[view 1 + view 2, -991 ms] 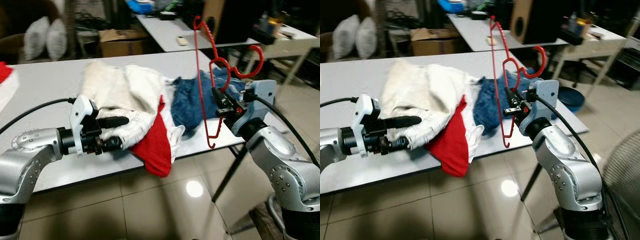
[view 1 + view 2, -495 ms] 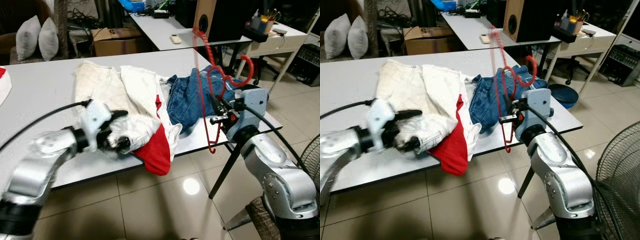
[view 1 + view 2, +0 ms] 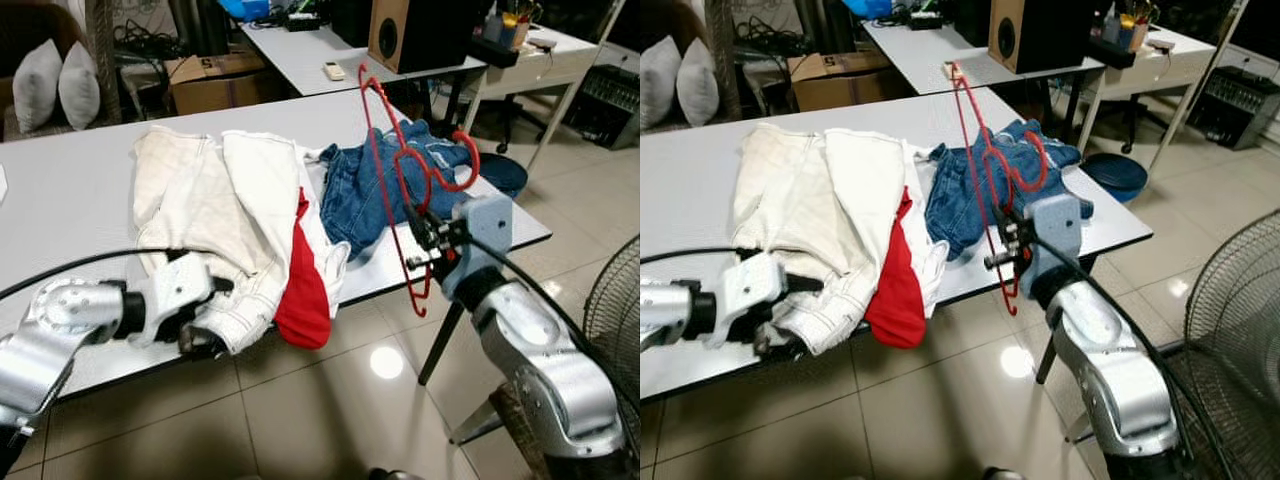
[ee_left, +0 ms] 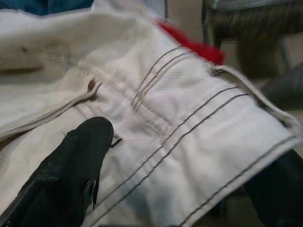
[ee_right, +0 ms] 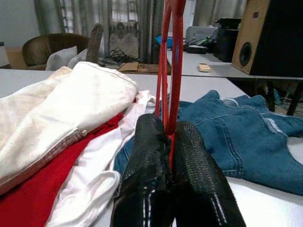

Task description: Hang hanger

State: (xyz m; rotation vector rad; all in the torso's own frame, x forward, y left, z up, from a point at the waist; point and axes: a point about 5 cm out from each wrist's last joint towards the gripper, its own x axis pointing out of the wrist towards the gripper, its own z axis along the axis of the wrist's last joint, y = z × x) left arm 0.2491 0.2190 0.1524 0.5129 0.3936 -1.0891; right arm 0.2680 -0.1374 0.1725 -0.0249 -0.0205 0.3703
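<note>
— Looking at the right gripper (image 3: 420,228) first: what has it got?

— I see its 2 black fingers (image 5: 147,156) pressed together on the thin red wire of the hanger (image 3: 405,180). The red hanger stands upright above the near right edge of the table (image 3: 80,190), hook curling toward the right, its lower end dipping below the table edge. It rises in front of the blue jeans (image 3: 375,180).

— And the left gripper (image 3: 200,325)?

— I have it at the near edge of the table, at the hem of the cream trousers (image 3: 195,205). In the left wrist view, 1 black finger (image 4: 71,170) lies on top of the stitched cream cloth and the other shows dark beyond the hem, so the jaws are parted with the fabric between them. I cannot tell whether they press it firmly.

— What else is on the table?

— A red garment (image 3: 303,290) hangs over the front edge, tucked between the cream trousers and a white piece (image 3: 265,175). Behind, I see 2 pillows (image 3: 55,85), a cardboard box (image 3: 205,75) and a speaker (image 3: 400,30) on another table. A fan (image 3: 1240,330) stands on the tiled floor (image 3: 320,410) at the right.
</note>
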